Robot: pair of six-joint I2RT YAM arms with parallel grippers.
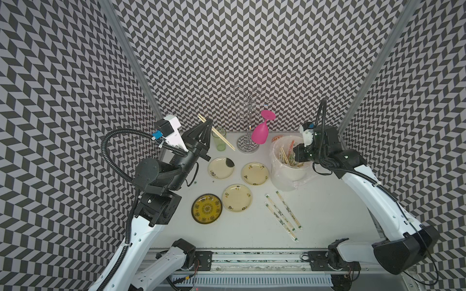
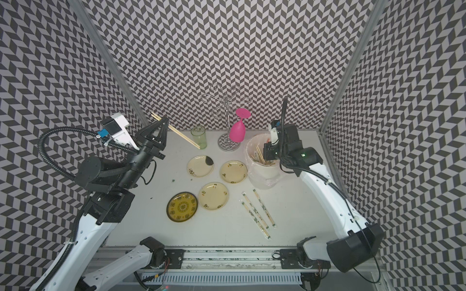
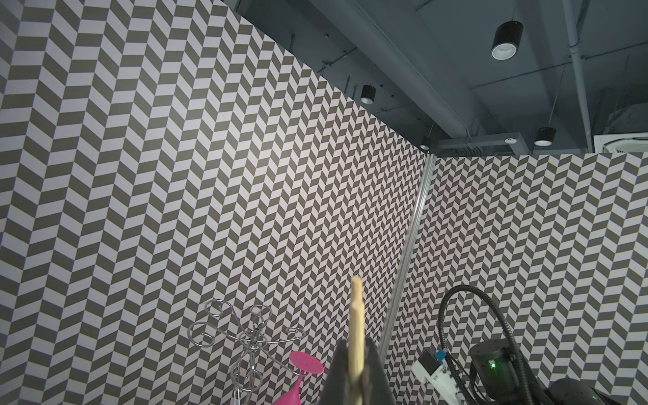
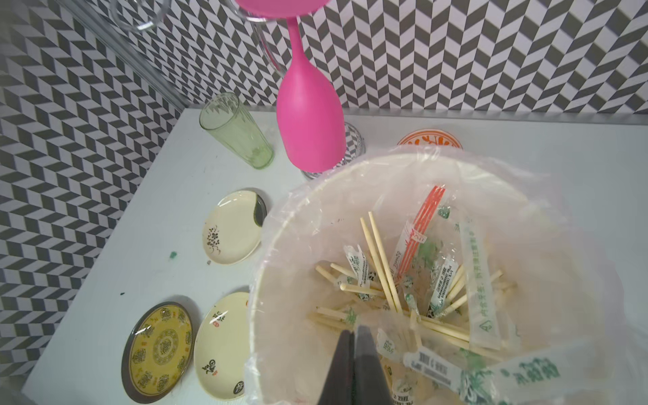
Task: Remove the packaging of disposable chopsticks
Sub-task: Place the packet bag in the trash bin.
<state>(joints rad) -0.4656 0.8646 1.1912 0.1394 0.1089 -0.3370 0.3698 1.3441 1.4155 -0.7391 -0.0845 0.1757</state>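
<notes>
Upper left in a top view, our left gripper (image 1: 208, 121) is clenched on bare disposable chopsticks (image 1: 223, 138). Lower centre, three panda-printed packaging sleeves (image 1: 288, 209) lie filled. At right, our right gripper (image 4: 354, 329) is closed, empty, over the white bucket (image 1: 290, 173). Its wrappers' (image 4: 480, 280) green Chinese print is unreadable.

Right gripper (image 4: 354, 331): we only get its two dark tips in the wrist view, and the frame edge chops off the rest. In both top views its own wrist hides those tips over the white bucket (image 1: 290, 173). The left gripper (image 3: 356, 345) is mostly out of frame too, and from above it covers part of the chopsticks (image 1: 224, 139) it pinches. The orange-printed disc (image 4: 429, 140) sits half hidden behind the bucket, no clue what it is. The packaging (image 1: 283, 214) print is too tiny to read. We can't make out the dark patch on one plate (image 1: 218, 171) either.
</notes>
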